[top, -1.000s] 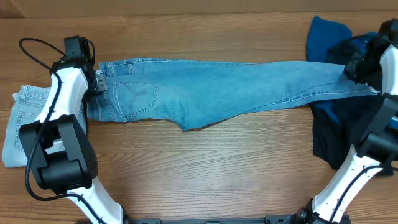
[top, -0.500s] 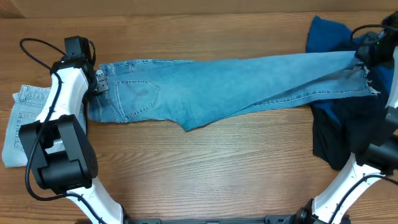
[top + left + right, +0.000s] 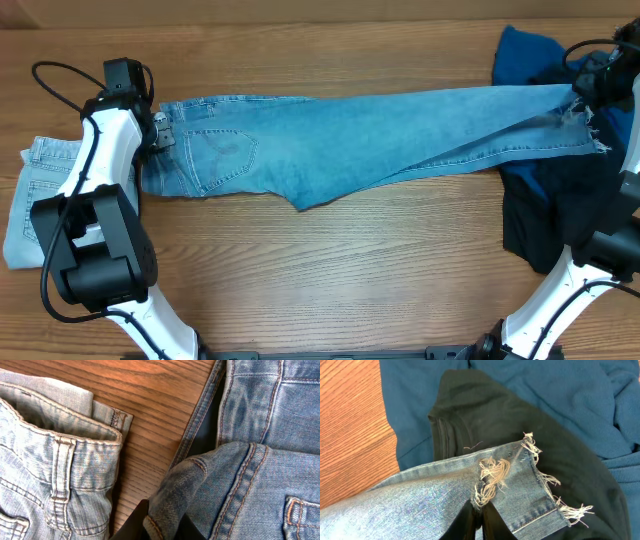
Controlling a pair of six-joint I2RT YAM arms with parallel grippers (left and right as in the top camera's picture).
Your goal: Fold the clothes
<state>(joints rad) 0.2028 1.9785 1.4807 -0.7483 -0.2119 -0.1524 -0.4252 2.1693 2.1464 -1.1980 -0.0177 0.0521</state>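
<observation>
Long light-blue jeans (image 3: 340, 140) lie stretched across the table, waist at the left, frayed hems at the right. My left gripper (image 3: 157, 132) is shut on the waistband (image 3: 167, 505). My right gripper (image 3: 583, 95) is shut on a frayed hem (image 3: 492, 477) and holds it over a dark navy garment (image 3: 560, 445) and a royal-blue garment (image 3: 525, 55). Paler washed jeans (image 3: 35, 200) lie folded at the far left and also show in the left wrist view (image 3: 55, 465).
The dark and royal-blue garments (image 3: 555, 200) are piled at the right edge under my right arm. The wooden table (image 3: 330, 280) shows bare in front of the jeans.
My right gripper has lifted the hem and carried it back and slightly right, so one leg now lies higher across the table. The left arm has not moved.
</observation>
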